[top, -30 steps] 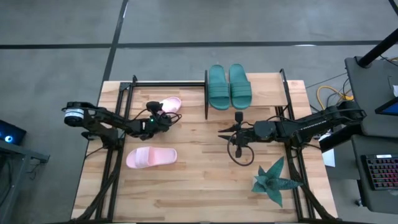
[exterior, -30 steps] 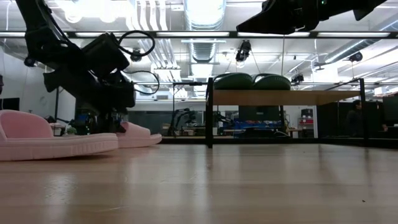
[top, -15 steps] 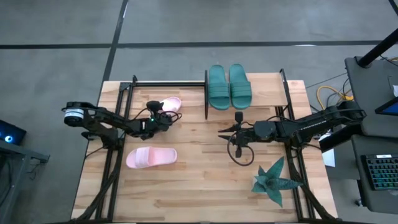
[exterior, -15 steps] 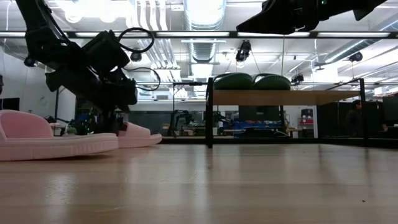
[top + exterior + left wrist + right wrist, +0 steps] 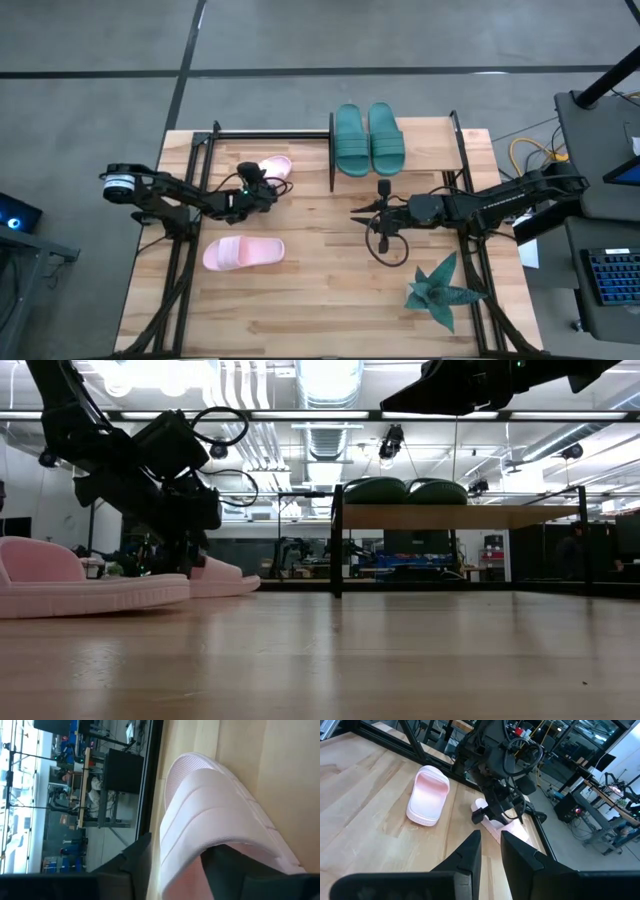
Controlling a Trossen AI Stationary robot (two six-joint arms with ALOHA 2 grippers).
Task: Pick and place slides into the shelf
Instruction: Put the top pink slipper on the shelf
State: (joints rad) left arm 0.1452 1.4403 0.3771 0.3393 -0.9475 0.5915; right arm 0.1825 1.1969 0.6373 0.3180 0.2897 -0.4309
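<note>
From the high view, the two dark teal slides point(image 5: 368, 139) lay side by side on the shelf point(image 5: 425, 126) at the table's far edge, filling its left portion; the right portion of the board was bare. Two pale pink slides were not yet shelved. One pink slide point(image 5: 244, 252) lay flat on the table point(image 5: 330, 310) toward the left side, well apart from the shelf. The other pink slide point(image 5: 272, 167) sat nearer the far edge, with the left gripper point(image 5: 262, 186) on its near end. The right gripper point(image 5: 366, 217) hung over the middle of the table, near a teal spiky plant point(image 5: 440, 288), carrying nothing.

In the low view, the left gripper point(image 5: 196, 545) pressed down onto the farther pink slide point(image 5: 222, 578), which rested on the wood. The nearer pink slide point(image 5: 90, 584) stood at the left, untouched. The teal pair point(image 5: 405, 491) showed on the raised shelf point(image 5: 470, 516).

In the left wrist view, the dark fingers point(image 5: 137, 860) stood on either side of the pink slide's ribbed strap point(image 5: 210, 830), closing in; whether they had a firm hold I could not tell.

In the right wrist view, the right gripper point(image 5: 491, 851) had its fingers point(image 5: 470, 852) close together with a narrow gap, holding nothing, facing the left arm at the pink slides point(image 5: 427, 795).

By my judgement, half the task was done: both pink slides remained to be placed.
</note>
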